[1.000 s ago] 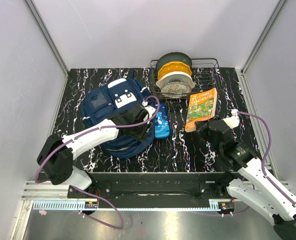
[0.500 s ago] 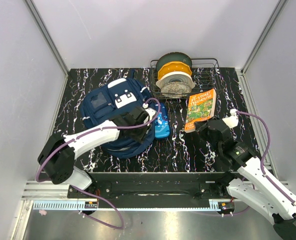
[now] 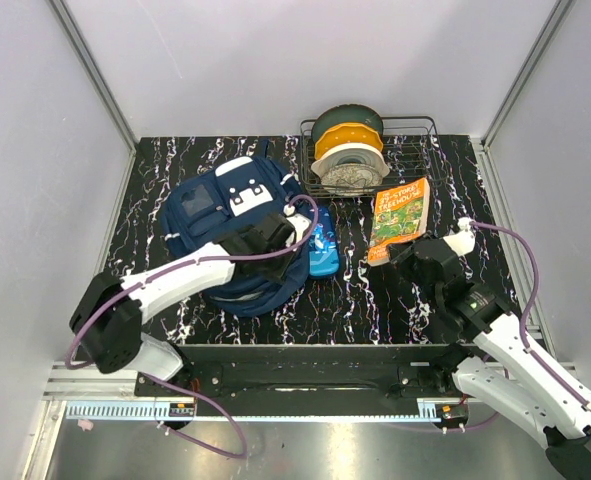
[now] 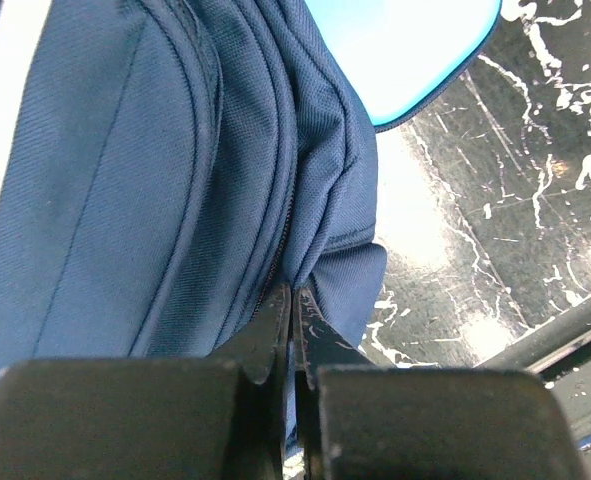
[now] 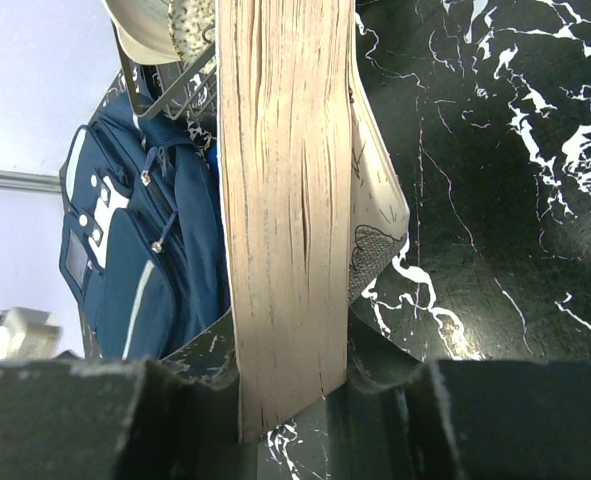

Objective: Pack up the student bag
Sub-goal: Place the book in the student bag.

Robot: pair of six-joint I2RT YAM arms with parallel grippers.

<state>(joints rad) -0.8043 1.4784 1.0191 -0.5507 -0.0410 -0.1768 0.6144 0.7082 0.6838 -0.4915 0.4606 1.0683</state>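
The student bag [image 3: 203, 206] lies on the black marbled table [image 3: 375, 300] left of centre in the overhead view, its white-patched front pocket toward the upper left. The left end effector [image 3: 278, 245] sits at the bag's right edge. In its wrist view the left end effector [image 4: 292, 300] has its jaws pressed together, pinching a fold of the bag's [image 4: 125, 180] navy fabric beside the zipper seam. A bright blue pencil case [image 3: 323, 250] lies just beside the bag, to its right.

At centre right, the right end effector [image 3: 403, 256] grips the lower end of an orange-covered book [image 3: 403, 212], its jaws part open around the book's thickness. A wire rack [image 3: 420, 133] holding plates and bowls stands at the upper middle, behind the book.
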